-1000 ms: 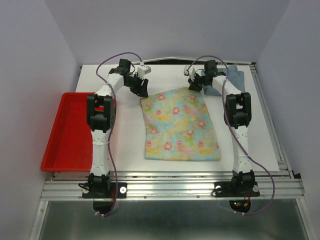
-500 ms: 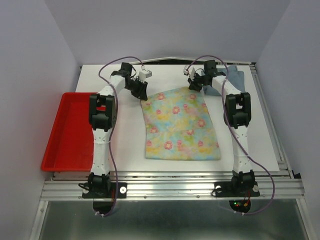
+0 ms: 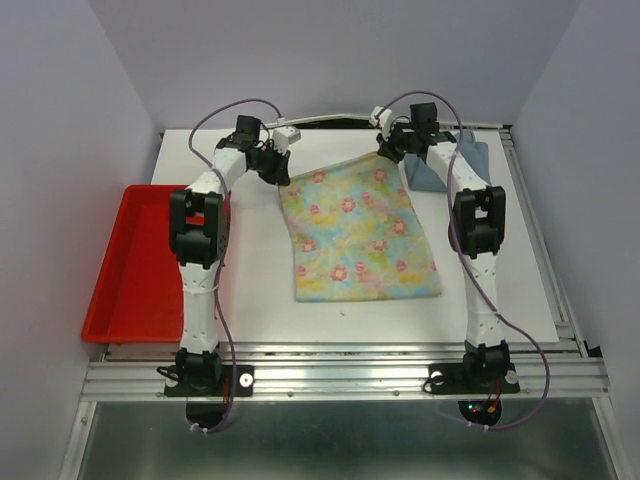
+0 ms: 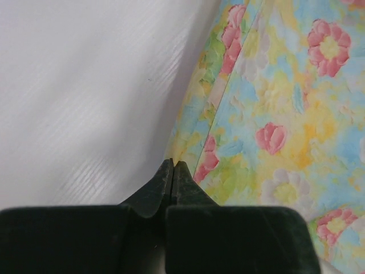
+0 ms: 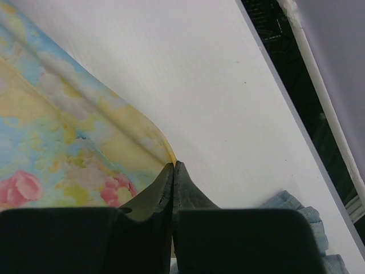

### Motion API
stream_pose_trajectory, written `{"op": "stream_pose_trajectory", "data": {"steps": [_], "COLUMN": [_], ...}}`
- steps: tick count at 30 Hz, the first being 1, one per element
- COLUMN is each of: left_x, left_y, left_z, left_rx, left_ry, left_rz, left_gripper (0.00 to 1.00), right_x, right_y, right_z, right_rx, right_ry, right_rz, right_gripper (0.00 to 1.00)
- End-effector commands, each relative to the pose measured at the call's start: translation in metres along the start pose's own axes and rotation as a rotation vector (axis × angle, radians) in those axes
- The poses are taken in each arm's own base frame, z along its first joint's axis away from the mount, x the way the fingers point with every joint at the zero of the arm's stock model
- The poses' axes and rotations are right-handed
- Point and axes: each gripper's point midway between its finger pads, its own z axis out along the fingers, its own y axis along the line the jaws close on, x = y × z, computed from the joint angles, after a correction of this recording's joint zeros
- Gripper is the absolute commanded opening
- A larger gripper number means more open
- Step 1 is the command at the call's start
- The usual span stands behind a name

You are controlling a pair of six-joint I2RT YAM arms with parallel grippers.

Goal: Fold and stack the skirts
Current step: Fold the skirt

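Top external view: on the white table (image 3: 250, 290), the floral skirt (image 3: 355, 235) is spread at centre frame, and the denim skirt (image 3: 472, 158) is parked at upper right. The floral skirt's upper corners are pinched by the clenched left gripper (image 3: 281, 174) and right gripper (image 3: 393, 152), probably so that this edge can be folded over.

A red tray (image 3: 135, 270) sits at the left side of the white counter (image 3: 250, 270). Pale walls (image 3: 340, 60) stand around it.
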Motion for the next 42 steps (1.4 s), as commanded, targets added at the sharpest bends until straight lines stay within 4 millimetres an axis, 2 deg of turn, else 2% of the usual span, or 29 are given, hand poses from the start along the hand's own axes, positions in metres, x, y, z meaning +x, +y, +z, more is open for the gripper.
{"op": "stream_pose_trajectory", "data": {"steps": [1,2,3,5,6,8,9,10,11,12,13,14,15,16,17,19,20,21,23,24,26,28,31,34,37,38,39,41,42], "left_x": [-0.056,-0.049,-0.056,-0.057,-0.058,-0.056,-0.046,-0.050,-0.043,-0.032,-0.031,-0.015,-0.011,-0.004,0.015,0.028,0.037,0.053,0.066,0.083,0.095,0.113,0.128,0.127,0.107,0.102,0.087,0.077,0.066], "left_y": [-0.003,-0.005,-0.009,-0.015,-0.020,-0.030,-0.034,-0.041,-0.049,-0.051,-0.060,-0.066,-0.073,-0.079,-0.087,-0.100,-0.103,-0.113,-0.121,-0.127,-0.138,-0.146,-0.146,-0.142,-0.140,-0.141,-0.139,-0.142,-0.142], "left_z": [-0.070,-0.072,-0.082,-0.089,-0.096,-0.102,-0.102,-0.112,-0.118,-0.113,-0.120,-0.116,-0.120,-0.120,-0.113,-0.115,-0.113,-0.109,-0.105,-0.100,-0.092,-0.081,-0.068,-0.061,-0.061,-0.063,-0.067,-0.075,-0.080], "left_rx": [-0.139,-0.138,-0.152,-0.158,-0.160,-0.150,-0.139,-0.146,-0.143,-0.131,-0.132,-0.113,-0.109,-0.101,-0.076,-0.057,-0.058,-0.043,-0.035,-0.018,0.002,0.032,0.044,0.038,0.026,0.030,0.022,0.025,0.018], "left_ry": [-0.123,-0.112,-0.130,-0.137,-0.141,-0.137,-0.118,-0.129,-0.124,-0.102,-0.101,-0.067,-0.059,-0.043,-0.004,0.015,0.035,0.062,0.080,0.110,0.137,0.183,0.232,0.237,0.198,0.193,0.167,0.157,0.138], "left_rz": [0.125,0.130,0.145,0.153,0.162,0.174,0.172,0.204,0.212,0.203,0.226,0.219,0.234,0.239,0.233,0.254,0.270,0.275,0.286,0.276,0.281,0.254,0.212,0.171,0.166,0.161,0.171,0.181,0.193], "left_gripper": [0.00,0.00,0.00,0.00,0.00,0.00,0.00,0.00,0.00,0.00,0.00,0.00,0.00,0.00,0.00,0.00,0.00,0.00,0.00,0.00,0.00,0.00,0.00,0.00,0.00,0.00,0.00,0.00,0.00], "right_x": [-0.078,-0.073,-0.083,-0.083,-0.077,-0.086,-0.087,-0.082,-0.089,-0.090,-0.087,-0.084,-0.081,-0.077,-0.065,-0.053,-0.044,-0.030,-0.018,-0.004,0.003,0.018,0.035,0.039,0.033,0.024,0.021,0.007,0.002], "right_y": [-0.029,-0.023,-0.022,-0.013,-0.005,0.003,0.007,0.015,0.020,0.025,0.037,0.045,0.052,0.059,0.081,0.101,0.107,0.124,0.136,0.154,0.163,0.176,0.187,0.184,0.175,0.166,0.164,0.155,0.153], "right_z": [-0.053,-0.054,-0.065,-0.074,-0.076,-0.093,-0.098,-0.101,-0.115,-0.121,-0.132,-0.137,-0.141,-0.146,-0.150,-0.154,-0.156,-0.161,-0.165,-0.163,-0.168,-0.167,-0.160,-0.153,-0.149,-0.149,-0.149,-0.152,-0.154], "right_rx": [0.111,0.096,0.102,0.083,0.064,0.052,0.042,0.027,0.025,0.017,-0.007,-0.022,-0.036,-0.050,-0.094,-0.130,-0.135,-0.159,-0.168,-0.202,-0.206,-0.223,-0.239,-0.231,-0.211,-0.197,-0.196,-0.182,-0.179], "right_ry": [-0.120,-0.107,-0.116,-0.104,-0.088,-0.081,-0.075,-0.060,-0.058,-0.052,-0.034,-0.024,-0.014,-0.002,0.032,0.062,0.083,0.106,0.126,0.150,0.162,0.187,0.225,0.240,0.237,0.223,0.222,0.204,0.200], "right_rz": [-0.084,-0.077,-0.097,-0.100,-0.094,-0.101,-0.102,-0.094,-0.103,-0.107,-0.121,-0.121,-0.140,-0.150,-0.137,-0.139,-0.136,-0.118,-0.105,-0.084,-0.076,-0.039,0.009,0.046,0.071,0.058,0.062,0.053,0.055], "right_gripper": [0.01,0.01,0.01,0.01,0.01,0.01,0.01,0.01,0.01,0.01,0.01,0.01,0.01,0.01,0.01,0.01,0.01,0.01,0.01,0.01,0.01,0.01,0.01,0.01,0.01,0.01,0.01,0.01,0.01]}}
